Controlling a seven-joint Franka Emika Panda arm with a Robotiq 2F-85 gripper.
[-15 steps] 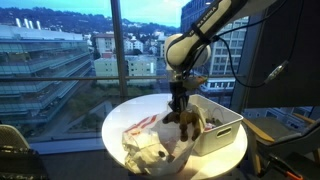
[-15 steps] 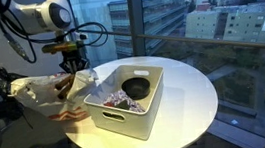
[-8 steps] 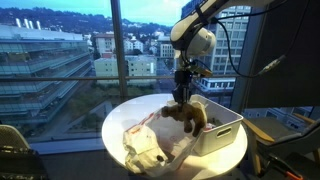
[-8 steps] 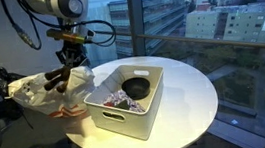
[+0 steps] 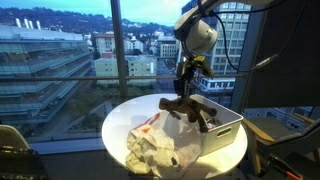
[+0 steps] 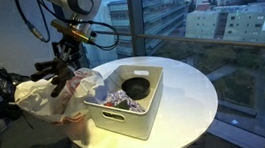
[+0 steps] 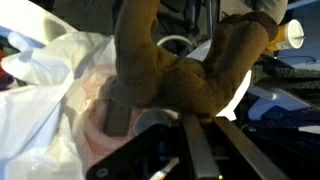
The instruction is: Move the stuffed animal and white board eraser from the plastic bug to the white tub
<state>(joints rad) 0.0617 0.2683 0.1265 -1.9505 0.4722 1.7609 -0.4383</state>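
My gripper (image 5: 183,92) is shut on a brown stuffed animal (image 5: 186,108) and holds it in the air, above the crumpled plastic bag (image 5: 152,150), beside the white tub (image 5: 226,131). In an exterior view the gripper (image 6: 67,58) holds the animal (image 6: 59,73) over the bag (image 6: 45,100), left of the tub (image 6: 125,121). In the wrist view the animal (image 7: 190,70) hangs from the fingers (image 7: 185,120) with its limbs spread, above the bag (image 7: 50,90). I cannot make out the whiteboard eraser.
The tub holds a black bowl-shaped thing (image 6: 135,87) and small mixed items. Everything stands on a round white table (image 6: 182,114) beside large windows. A dark chair (image 5: 14,140) stands near the table's edge.
The gripper has risen out of the bag with the stuffed animal in it. The animal now hangs clear above the bag.
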